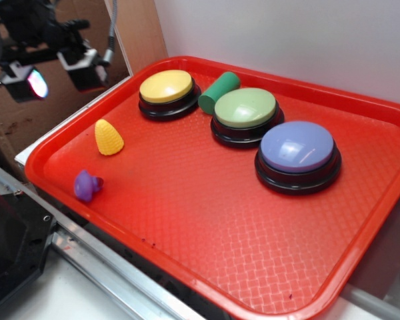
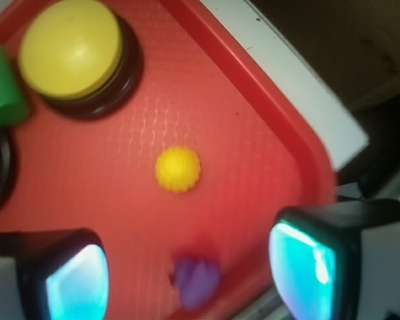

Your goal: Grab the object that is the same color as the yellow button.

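The object, a small yellow cone-shaped corn cob (image 1: 109, 137), stands upright on the red tray (image 1: 207, 220) near its left side; from above it shows as a bumpy yellow disc (image 2: 178, 169). The yellow button (image 1: 166, 89) sits behind it at the tray's back left (image 2: 72, 49). My gripper (image 1: 53, 72) hangs high above the tray's left corner, well clear of the object. In the wrist view my gripper (image 2: 190, 280) is open, fingers wide apart, with nothing between them; the object lies ahead of the fingertips.
A small purple toy (image 1: 87, 185) lies near the tray's left front edge, below my fingers (image 2: 197, 280). A green cylinder (image 1: 219, 92) lies between the yellow button and a green-topped button (image 1: 246, 111). A purple-topped button (image 1: 297, 152) sits to the right. A wall stands behind.
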Controlling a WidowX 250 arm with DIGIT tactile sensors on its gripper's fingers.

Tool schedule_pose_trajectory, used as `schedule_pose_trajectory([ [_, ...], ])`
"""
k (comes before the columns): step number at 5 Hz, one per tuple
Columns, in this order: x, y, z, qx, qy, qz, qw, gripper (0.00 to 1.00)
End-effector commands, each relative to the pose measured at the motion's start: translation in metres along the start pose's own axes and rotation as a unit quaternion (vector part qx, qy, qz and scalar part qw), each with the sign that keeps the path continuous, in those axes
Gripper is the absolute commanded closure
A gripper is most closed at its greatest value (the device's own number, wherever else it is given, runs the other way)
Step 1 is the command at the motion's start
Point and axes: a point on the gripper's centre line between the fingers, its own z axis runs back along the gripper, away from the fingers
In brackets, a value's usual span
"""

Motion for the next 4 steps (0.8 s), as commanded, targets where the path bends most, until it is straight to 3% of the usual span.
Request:
schedule_pose_trajectory([
  [1,0.02,-0.006,-0.04,0.009,-0.018,0.026,0.999,0.0],
  [2,0.018,-0.008,-0.054,0.013,-0.004,0.022,1.0,0.0],
  [3,0.016,-0.004,-0.068,0.035,-0.006,0.031,0.999,0.0],
  [4,0.014,-0.002,-0.074,0.04,-0.003,0.044,0.998,0.68],
])
